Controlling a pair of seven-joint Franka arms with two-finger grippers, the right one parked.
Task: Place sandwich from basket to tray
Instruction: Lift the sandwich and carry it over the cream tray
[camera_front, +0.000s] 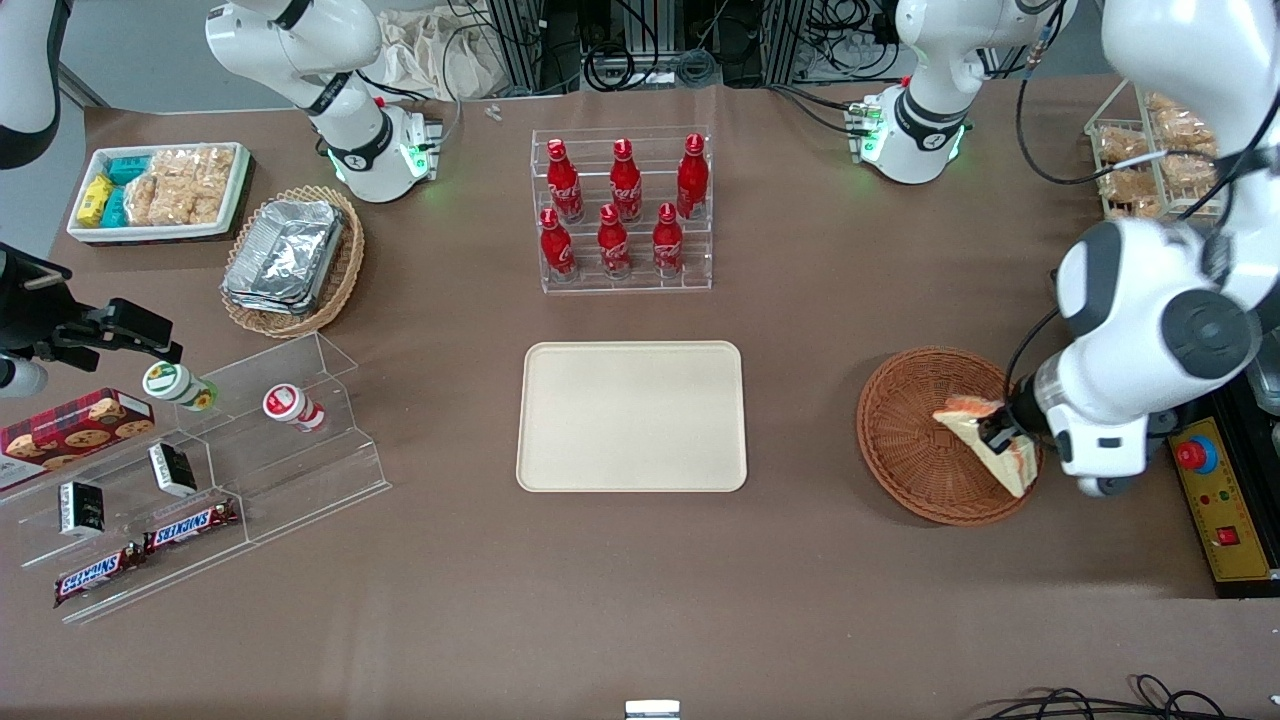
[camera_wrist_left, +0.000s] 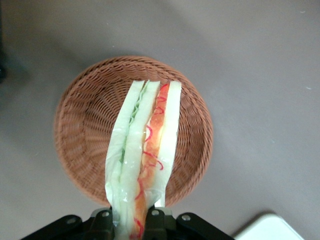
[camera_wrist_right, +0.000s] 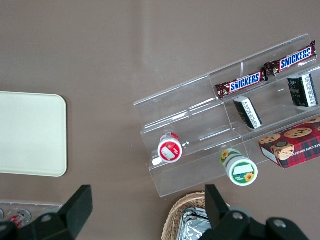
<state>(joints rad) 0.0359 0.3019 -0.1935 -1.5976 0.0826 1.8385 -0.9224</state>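
The gripper (camera_front: 1000, 436) hangs over the basket (camera_front: 905, 440) at the working arm's end of the table, and it is clamped on the sandwich (camera_front: 985, 440), the dark fingers (camera_wrist_left: 102, 222) pinching the wedge at one end. From the wrist camera the sandwich (camera_wrist_left: 142, 160) sticks straight out from between the fingers, edge-on, white bread outside, green and pinkish-red filling between, a clear wrap around it. The basket (camera_wrist_left: 80, 125) sits beneath it, and its woven floor shows around the wedge, so the sandwich looks lifted clear of the wicker, though how high is hard to judge. In the front view the wedge hangs over the basket's part nearest the arm, one tip reaching out past the rim.

The fingertips themselves show at the wrist picture's bottom edge, and in the front view the arm's white wrist covers most of the gripper body.

Toward the table's middle lies the tray (camera_front: 630, 415), bare, well apart from the basket; a pale corner of it (camera_wrist_left: 267, 227) peeks into the wrist view. Farther from the front camera than the tray stands a clear rack of red bottles (camera_front: 620, 210). Toward the parked arm's end sit a clear stepped stand (camera_front: 250, 440) with snack bars (camera_front: 150, 550), and a tan basket of foil containers (camera_front: 290, 260)
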